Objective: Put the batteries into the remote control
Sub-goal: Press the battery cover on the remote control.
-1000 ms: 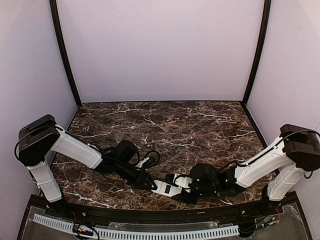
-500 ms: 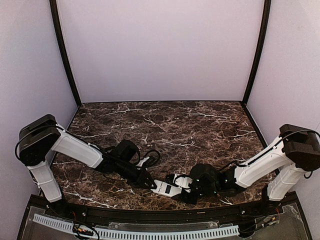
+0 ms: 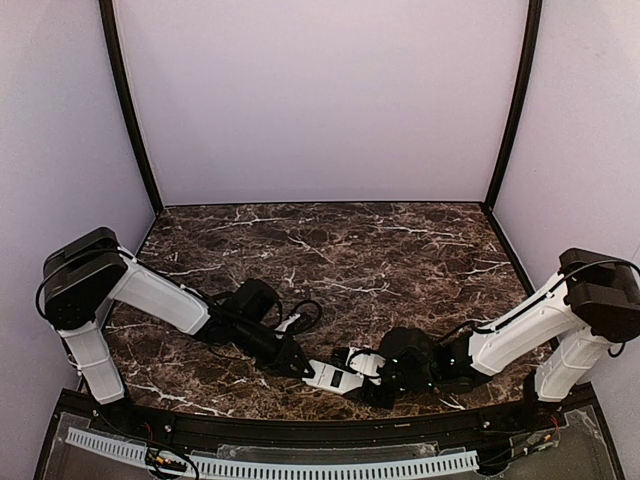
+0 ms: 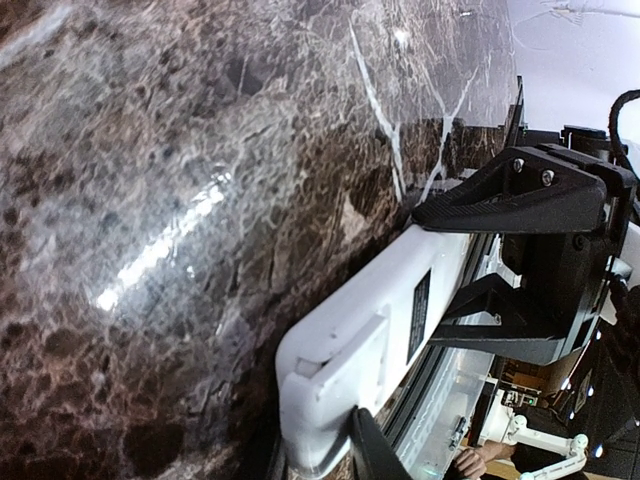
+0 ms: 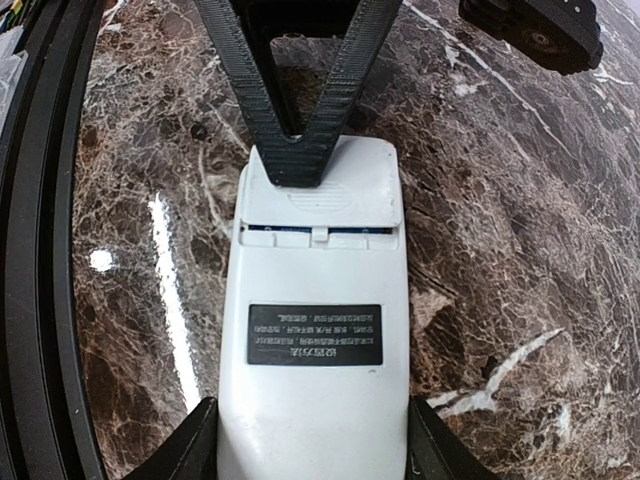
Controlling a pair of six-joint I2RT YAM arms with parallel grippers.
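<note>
So, the remote control (image 5: 315, 290) is seen lying back-up on the marble bench (image 3: 380, 250), right at the near edge and roughly in the middle, between the two arms. Its dark label is turned upward.

The right end is pinched by the right gripper (image 5: 315, 447), with one finger pressed against each long side.

At the left end the battery cover (image 5: 350, 195) is seated on the body but not quite closed. A narrow gap can be made out along its inner edge, and the batteries (image 5: 285, 231) are only glimpsed there as a thin blue sliver. How many are inside can't be told.

The left gripper (image 5: 298, 165) is set on that cover with its fingers partly open, the tip of one touching the cover's top surface. The remote's end is between them, as far as can be seen from the left wrist view. In the left wrist view both fingertips are caught, down by the remote's end.
</note>
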